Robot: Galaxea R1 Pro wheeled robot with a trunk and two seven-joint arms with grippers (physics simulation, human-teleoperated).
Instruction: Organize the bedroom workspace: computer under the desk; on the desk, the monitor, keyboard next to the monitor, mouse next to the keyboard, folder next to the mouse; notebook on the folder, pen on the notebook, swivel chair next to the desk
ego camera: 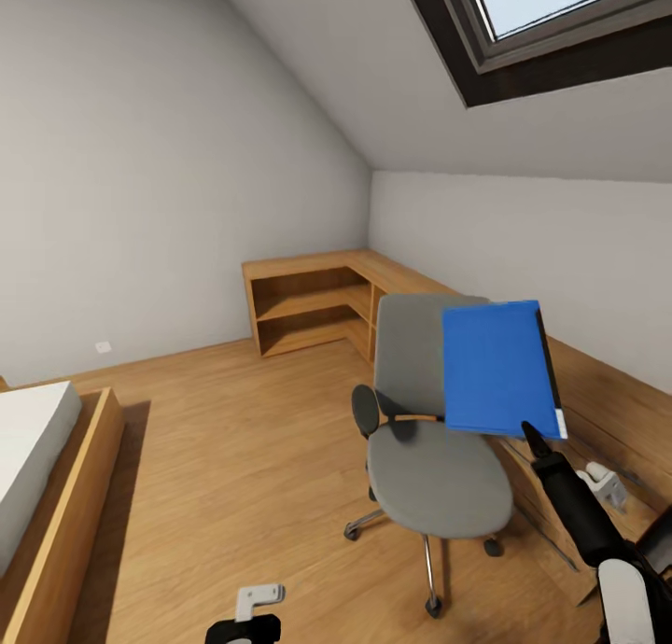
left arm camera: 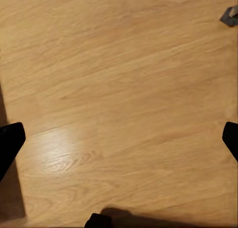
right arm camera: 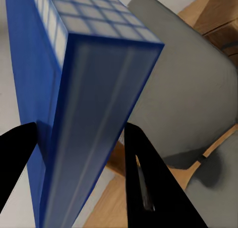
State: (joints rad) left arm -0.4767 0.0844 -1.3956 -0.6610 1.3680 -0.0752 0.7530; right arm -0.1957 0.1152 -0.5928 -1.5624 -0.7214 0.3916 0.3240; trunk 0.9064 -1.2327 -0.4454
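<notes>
While the right gripper [right arm camera: 79, 139] clamps its lower edge, the bright-blue folder [ego camera: 499, 369] hangs upright above the swivel chair [ego camera: 439, 476].

1. The place is an attic bedroom in a home: plain grey walls [ego camera: 140, 159] meet a sloped ceiling with a dark-framed skylight [ego camera: 560, 28].
2. A low wooden-framed bed with a white mattress [ego camera: 33, 457] stands at one side on the light wood plank floor [ego camera: 233, 439].
3. Low wooden open-shelf cabinets [ego camera: 313, 303] wrap the far corner.
4. A grey padded swivel chair with black armrests and a silver castor base [ego camera: 429, 457] suggests a study corner.
</notes>
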